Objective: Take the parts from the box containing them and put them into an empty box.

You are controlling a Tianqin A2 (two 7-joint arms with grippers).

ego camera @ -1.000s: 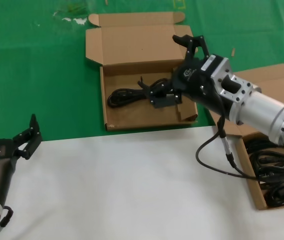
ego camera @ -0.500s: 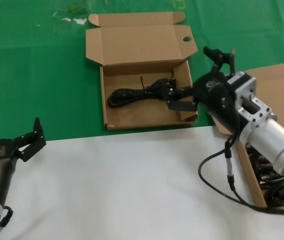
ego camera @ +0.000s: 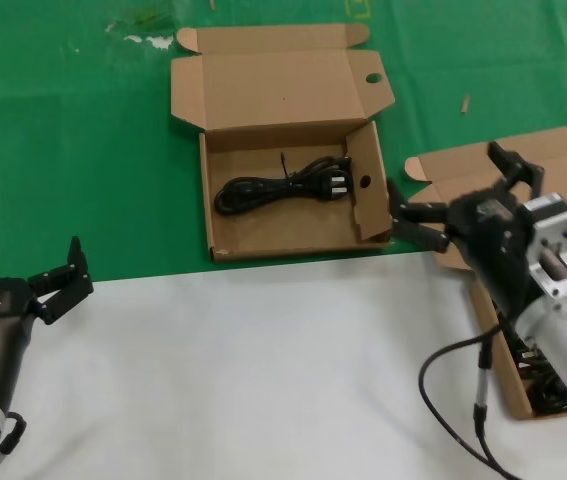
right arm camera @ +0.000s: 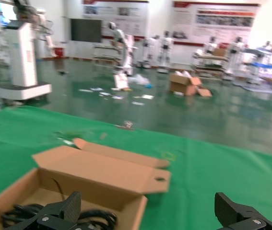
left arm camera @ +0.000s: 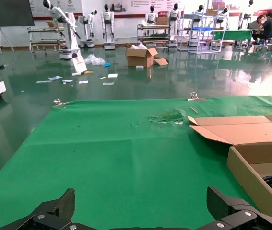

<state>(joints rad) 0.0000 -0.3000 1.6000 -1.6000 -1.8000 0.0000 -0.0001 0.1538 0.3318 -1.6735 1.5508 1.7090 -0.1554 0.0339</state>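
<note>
The wide shallow box (ego camera: 283,232) lies open at the far middle, its lid with a round hole folded back. One black power cord (ego camera: 283,188) lies inside it. My right gripper (ego camera: 450,190) is open and empty, just right of that box, over the lid of the narrow deeper box (ego camera: 496,352). More cords (ego camera: 551,392) lie in the narrow box, partly hidden by my right arm. The right wrist view shows the open right gripper (right arm camera: 147,203), the wide box (right arm camera: 112,168) and its cord (right arm camera: 100,218). My left gripper (ego camera: 18,258) is open and idle at the near left.
A green cloth (ego camera: 83,150) covers the far half of the table and a white sheet (ego camera: 243,380) the near half. The left wrist view shows the open left gripper (left arm camera: 140,203) over green cloth and the wide box's wall (left arm camera: 251,168) to one side.
My right gripper has moved away from the cord in the wide box and has drawn back to the right, over the narrow box. The left gripper opened wider.
</note>
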